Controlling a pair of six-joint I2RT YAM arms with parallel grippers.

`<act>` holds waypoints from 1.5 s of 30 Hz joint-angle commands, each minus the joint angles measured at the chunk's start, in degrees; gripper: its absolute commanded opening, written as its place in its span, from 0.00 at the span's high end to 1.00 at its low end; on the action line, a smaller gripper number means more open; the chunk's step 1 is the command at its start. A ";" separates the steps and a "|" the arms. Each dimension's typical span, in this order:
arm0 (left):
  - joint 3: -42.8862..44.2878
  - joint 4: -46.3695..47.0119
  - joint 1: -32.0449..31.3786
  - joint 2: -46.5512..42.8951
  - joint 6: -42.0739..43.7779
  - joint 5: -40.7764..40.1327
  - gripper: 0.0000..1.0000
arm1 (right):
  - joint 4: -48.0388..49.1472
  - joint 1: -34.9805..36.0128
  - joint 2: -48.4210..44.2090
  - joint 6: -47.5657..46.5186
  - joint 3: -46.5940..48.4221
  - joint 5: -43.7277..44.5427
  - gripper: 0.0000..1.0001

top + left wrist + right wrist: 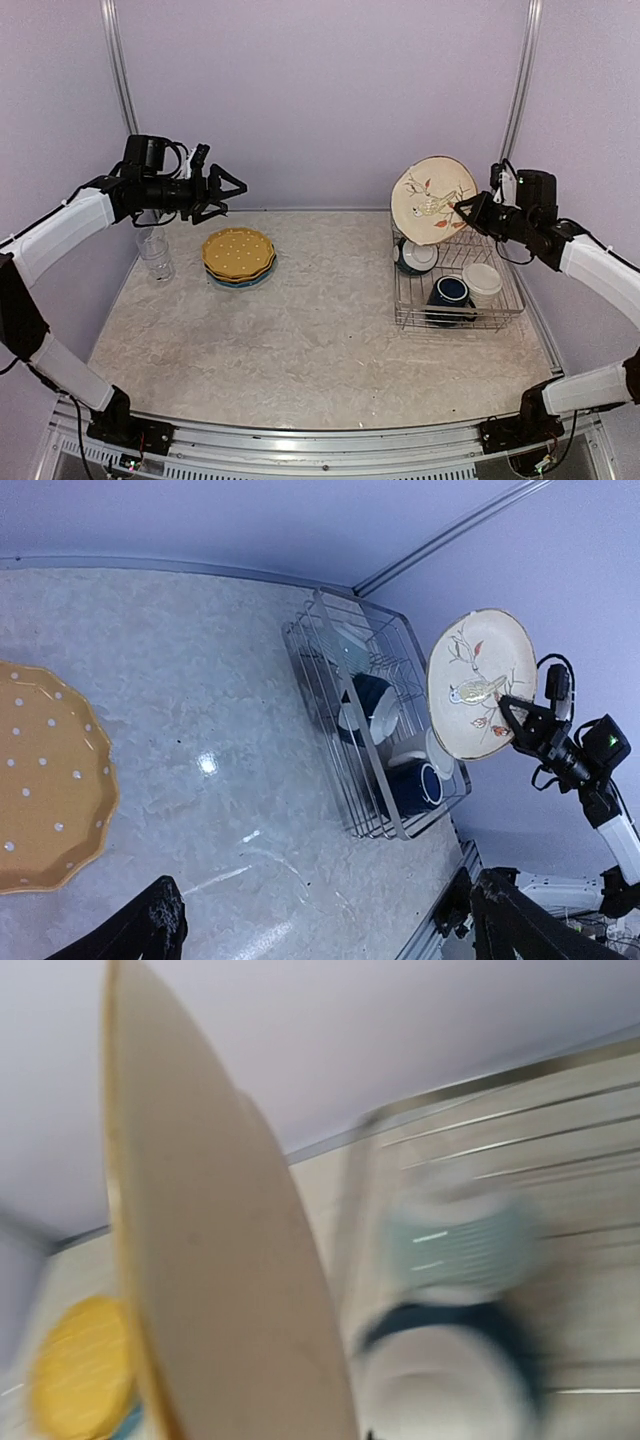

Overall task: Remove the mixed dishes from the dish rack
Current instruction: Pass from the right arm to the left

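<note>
The plate is clamped upright over the rack by the raised right gripper, while the left gripper is held high, gaping and empty.

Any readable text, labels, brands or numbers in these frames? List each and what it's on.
No readable text in any view.
cream plate: bird-and-branch drawing only, no lettering.
orange-yellow plate: pale dots, no text.
dark blue mug, cream mug, teal bowl, dish rack: no marks visible.
Right wrist view: too blurred to read anything.
</note>
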 commanded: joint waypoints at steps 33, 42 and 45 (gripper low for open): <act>4.16 2.81 -8.50 18.36 -9.08 19.98 0.64 | 49.06 24.84 31.23 24.80 9.02 -19.93 1.00; 3.12 4.49 -6.03 17.82 -10.88 20.15 1.00 | 47.70 25.21 31.93 23.86 8.37 -17.80 0.97; 2.99 3.77 -4.78 17.42 -11.09 18.91 1.00 | 44.23 25.16 31.55 21.82 8.42 -15.91 0.73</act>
